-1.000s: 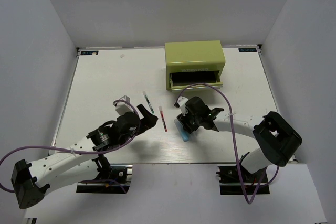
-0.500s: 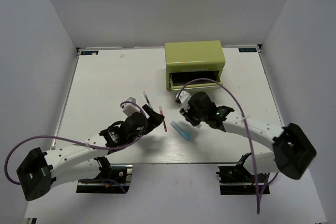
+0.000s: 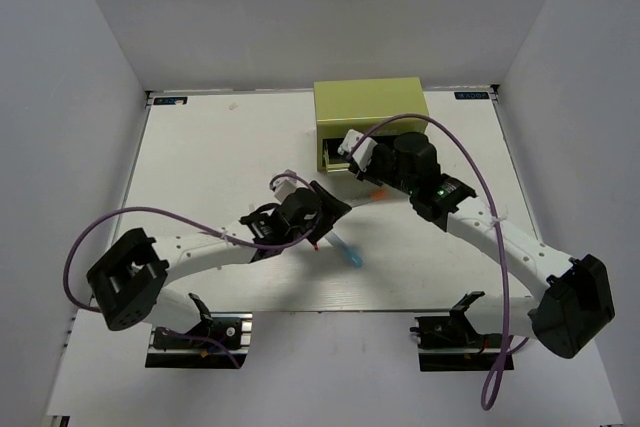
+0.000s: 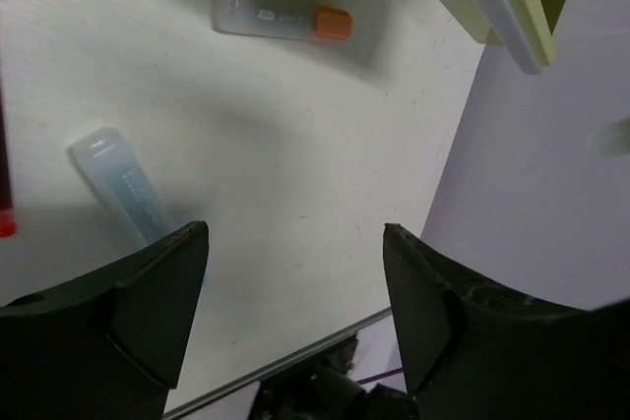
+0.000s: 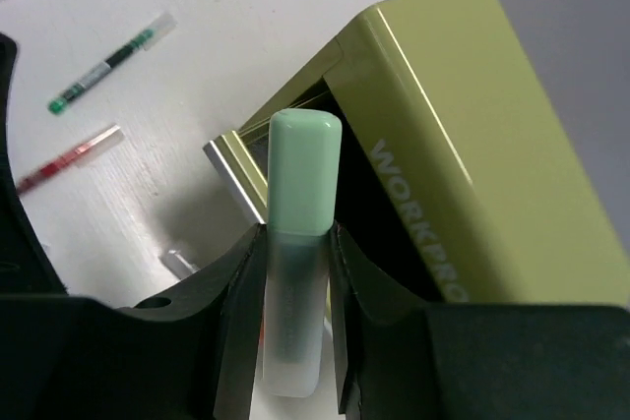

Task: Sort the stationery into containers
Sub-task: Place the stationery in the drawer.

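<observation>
My right gripper (image 5: 295, 235) is shut on a pale-green marker (image 5: 300, 204), held upright just in front of the open upper drawer (image 5: 232, 158) of the olive chest (image 5: 463, 115). In the top view this gripper (image 3: 362, 151) is at the chest's (image 3: 370, 107) front. My left gripper (image 4: 295, 243) is open and empty above the table. A light-blue marker (image 4: 120, 182) lies by its left finger and a white pen with an orange tip (image 4: 281, 21) lies farther off. The light-blue marker (image 3: 347, 251) also shows in the top view, near the left gripper (image 3: 335, 209).
A green-tipped pen (image 5: 106, 62) and a dark-red pen (image 5: 67, 158) lie on the table left of the chest. The left arm (image 3: 230, 239) stretches across the middle of the table and covers these pens in the top view. White walls (image 3: 90, 97) enclose the table.
My right gripper has risen from beside the light-blue marker and moved back to the chest's open drawer with the pale-green marker. My left gripper has reached right, over the pens, toward the light-blue marker.
</observation>
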`<state>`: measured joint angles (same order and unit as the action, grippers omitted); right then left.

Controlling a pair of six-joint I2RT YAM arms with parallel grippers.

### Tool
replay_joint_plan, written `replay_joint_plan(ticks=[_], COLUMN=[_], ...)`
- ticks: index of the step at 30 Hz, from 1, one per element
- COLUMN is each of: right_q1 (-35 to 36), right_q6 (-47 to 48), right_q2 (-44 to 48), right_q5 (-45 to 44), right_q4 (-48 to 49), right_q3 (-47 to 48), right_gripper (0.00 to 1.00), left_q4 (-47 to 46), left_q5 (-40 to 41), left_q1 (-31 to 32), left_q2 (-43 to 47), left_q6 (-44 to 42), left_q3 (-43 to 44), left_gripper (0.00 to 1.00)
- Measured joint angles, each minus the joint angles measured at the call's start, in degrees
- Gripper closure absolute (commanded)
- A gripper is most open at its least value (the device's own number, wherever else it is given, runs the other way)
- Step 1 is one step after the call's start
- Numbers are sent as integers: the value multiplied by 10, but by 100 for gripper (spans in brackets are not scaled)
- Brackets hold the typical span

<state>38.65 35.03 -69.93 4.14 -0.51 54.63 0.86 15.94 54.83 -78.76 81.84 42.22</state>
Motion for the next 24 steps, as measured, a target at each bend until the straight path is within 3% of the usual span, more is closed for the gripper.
replay_joint_plan(ticks=[2,11,19,24], right_q1=[-13,-73,-123,-135], right_q6=[51,266,344,363], right_q2=[-11,-89,-168,-175], right_q5=[29,153,224,251], right_q4=[7,-2,-63,-108], right_q3=[1,43,142,150], right_gripper=[100,100,100,99], left_q4=[15,99,184,198], left_q5=[-9,-32,-65,-82], left_q1=[0,0,0,0], left_q2=[-25,-52,-116,-141], left_q6=[24,93,127,133], left_q3=[25,67,119,125], left_gripper=[11,10,10,10])
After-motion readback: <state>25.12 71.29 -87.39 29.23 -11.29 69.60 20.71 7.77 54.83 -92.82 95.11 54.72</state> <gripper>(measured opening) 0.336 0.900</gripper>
